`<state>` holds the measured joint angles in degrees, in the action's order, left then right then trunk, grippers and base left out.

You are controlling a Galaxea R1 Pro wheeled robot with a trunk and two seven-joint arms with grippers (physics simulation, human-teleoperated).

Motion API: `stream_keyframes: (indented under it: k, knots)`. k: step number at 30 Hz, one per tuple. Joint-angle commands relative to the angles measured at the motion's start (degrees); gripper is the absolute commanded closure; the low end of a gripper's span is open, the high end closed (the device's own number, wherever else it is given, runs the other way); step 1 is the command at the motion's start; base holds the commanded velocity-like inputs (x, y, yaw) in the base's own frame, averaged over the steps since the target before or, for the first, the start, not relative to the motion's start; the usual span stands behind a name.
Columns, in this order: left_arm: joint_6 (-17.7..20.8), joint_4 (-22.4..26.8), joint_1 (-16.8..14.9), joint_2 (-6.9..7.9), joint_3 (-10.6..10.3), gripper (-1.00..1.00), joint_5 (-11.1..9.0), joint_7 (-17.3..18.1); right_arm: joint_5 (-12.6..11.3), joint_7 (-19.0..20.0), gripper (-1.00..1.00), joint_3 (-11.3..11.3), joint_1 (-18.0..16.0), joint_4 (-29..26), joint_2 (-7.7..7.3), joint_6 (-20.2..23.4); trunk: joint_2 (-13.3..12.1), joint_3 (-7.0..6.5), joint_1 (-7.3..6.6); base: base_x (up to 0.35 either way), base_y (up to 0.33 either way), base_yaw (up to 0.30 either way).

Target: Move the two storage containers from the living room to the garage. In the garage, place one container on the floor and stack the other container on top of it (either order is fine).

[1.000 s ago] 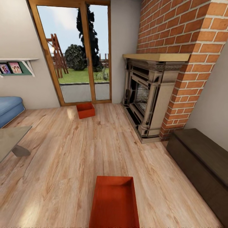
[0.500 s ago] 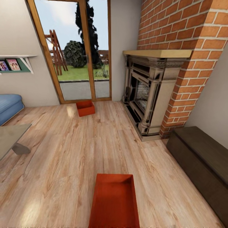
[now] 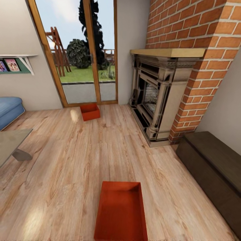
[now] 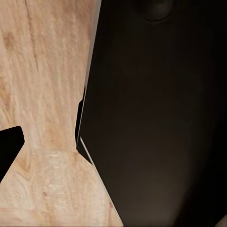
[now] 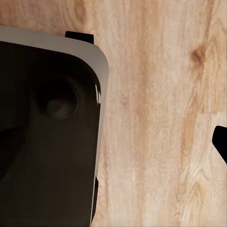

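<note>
brick fireplace [image 3: 157,100], glass doors [image 3: 80,53], dark bench [image 3: 214,167]

Light wood-plank floor [image 3: 67,160]. Far wall: glass doors [image 3: 83,53] showing a sunny garden. Brick fireplace [image 3: 167,90] right, dark bench [image 3: 214,167] near right, blue sofa [image 3: 8,108] left.

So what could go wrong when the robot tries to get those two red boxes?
The near storage container sits right in front of the robot on the wood floor, so rolling forward might bump it. The far storage container lies close to the glass door, leaving little room. The coffee table and the dark bench narrow the path.
</note>
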<state>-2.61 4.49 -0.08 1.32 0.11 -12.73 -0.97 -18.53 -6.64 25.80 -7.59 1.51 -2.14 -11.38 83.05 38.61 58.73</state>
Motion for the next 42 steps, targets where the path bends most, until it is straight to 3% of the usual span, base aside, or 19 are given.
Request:
stream_keyframes:
  k: [1, 42]
  knots:
    - [-0.13, 0.0, -0.01, 0.0, -0.03, -1.0, -0.28, -0.08, -0.45, -0.03, -1.0, 0.48, -0.06, 0.16, 0.03, -0.31, 0.02, 0.14, 0.0, 0.0, 0.0, 0.0]
    - [-0.05, 1.37, -0.01, -0.14, 0.47, -1.0, -0.94, -0.07, -0.36, -0.04, -1.0, 0.4, -0.06, 0.16, -0.18, -0.31, 0.02, 3.91, 0.0, 0.0, 0.0, 0.0]
